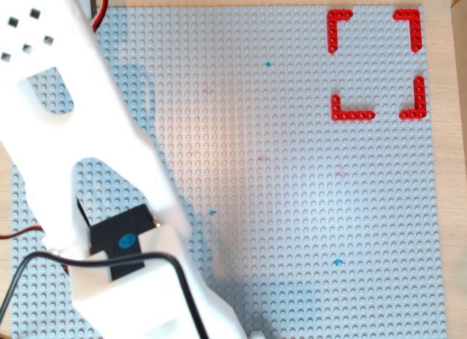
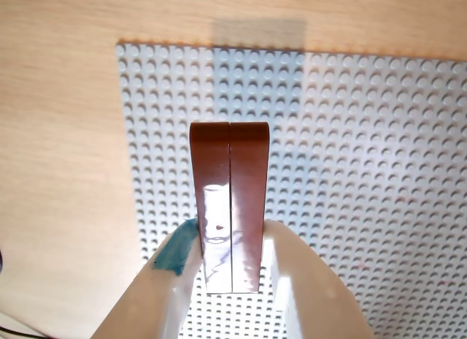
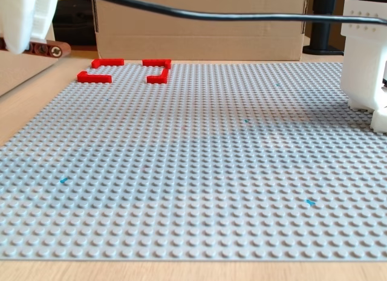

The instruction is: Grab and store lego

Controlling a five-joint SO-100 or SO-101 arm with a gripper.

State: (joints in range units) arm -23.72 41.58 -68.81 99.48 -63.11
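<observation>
Gripper (image 2: 232,270) clamped on reddish-brown lego brick (image 2: 230,200) near one end; stiff, light, glossy, likely slippery; mid-length hold steadier.

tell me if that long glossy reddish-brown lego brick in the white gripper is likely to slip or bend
The long reddish-brown lego brick looks like rigid moulded plastic, so bending seems unlikely. Its glossy, reflective faces could slide between the white gripper fingers. Much of its length overhangs, so it may pivot if bumped.

The white pincer (image 3: 27,27) holds the lego (image 3: 51,50) aloft at upper left, above the grey baseplate (image 3: 199,172).
</observation>
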